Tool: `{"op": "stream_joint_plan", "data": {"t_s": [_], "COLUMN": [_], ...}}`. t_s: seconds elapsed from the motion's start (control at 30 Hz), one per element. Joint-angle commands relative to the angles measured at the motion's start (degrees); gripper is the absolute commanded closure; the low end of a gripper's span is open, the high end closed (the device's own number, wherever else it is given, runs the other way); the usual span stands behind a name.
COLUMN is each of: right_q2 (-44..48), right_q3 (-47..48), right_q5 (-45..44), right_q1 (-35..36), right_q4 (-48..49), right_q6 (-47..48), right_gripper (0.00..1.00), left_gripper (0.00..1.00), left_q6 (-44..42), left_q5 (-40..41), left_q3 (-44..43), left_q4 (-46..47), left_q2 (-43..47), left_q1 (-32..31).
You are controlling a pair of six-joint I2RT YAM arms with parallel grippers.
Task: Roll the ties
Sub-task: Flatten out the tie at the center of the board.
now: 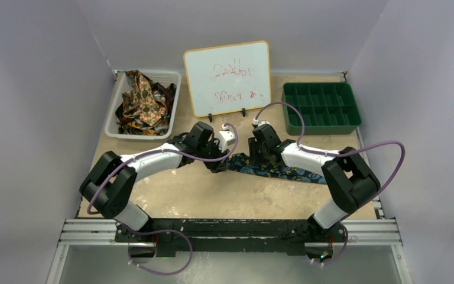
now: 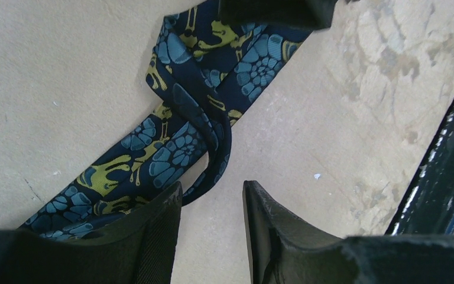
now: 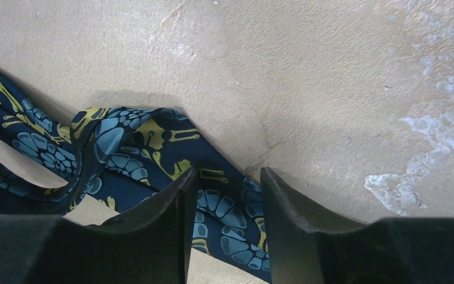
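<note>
The left arm [image 1: 149, 160] and right arm [image 1: 302, 155] are each wearing glossy white shells over the long links, with chunky matte black housings at the joints. A purple cable [image 1: 402, 155] is looping loosely alongside each arm. The left fingers [image 2: 153, 236] and right fingers [image 3: 148, 231] are showing as black wedges, the left pad finely ribbed.

Overhead overview, two downward wrist close-ups of tie [image 2: 177, 148]
</note>
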State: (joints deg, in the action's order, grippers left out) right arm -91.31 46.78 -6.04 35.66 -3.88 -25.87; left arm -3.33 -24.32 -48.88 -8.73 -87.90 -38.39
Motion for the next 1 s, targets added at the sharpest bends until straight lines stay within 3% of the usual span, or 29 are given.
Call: {"op": "stream_joint_plan", "data": {"t_s": [0.0,0.17,0.37,0.57,0.83,0.97], "right_q2": [-1.2,1.2,2.9,6.4,14.6,15.9], "right_q3": [0.5,0.6,0.2,-0.3,-2.9,-4.0], "right_q5": [0.0,0.8,1.9,-2.0,-13.1,-10.6], "right_q1": [0.3,0.3,0.3,0.4,0.2,-0.2], "right_q4": [-1.1,-1.9,-3.8,-5.5,-5.8,-3.9], "right_q6": [-0.2,-0.1,-0.7,-4.0,-9.6,-8.5], "right_gripper": [0.58,0.82,1.0,1.0,1.0,1.0], "left_gripper": [0.61,0.62,0.73,1.0,1.0,1.0], "left_q6": [-3.8,-4.8,-5.0,-5.0,-3.7,-4.5], "left_q5": [0.7,0.8,1.4,2.1,2.3,-1.9], "left_q3": [-1.3,-1.9,-3.5,-5.5,-8.1,-12.2], "left_q4": [-1.1,-1.2,-4.5,-7.1,-9.7,-15.5], "left_q2": [-1.8,-2.3,-3.9,-3.3,-1.8,-4.0], "left_q1": [-0.4,-0.4,-0.5,-0.5,-0.4,1.5]}}
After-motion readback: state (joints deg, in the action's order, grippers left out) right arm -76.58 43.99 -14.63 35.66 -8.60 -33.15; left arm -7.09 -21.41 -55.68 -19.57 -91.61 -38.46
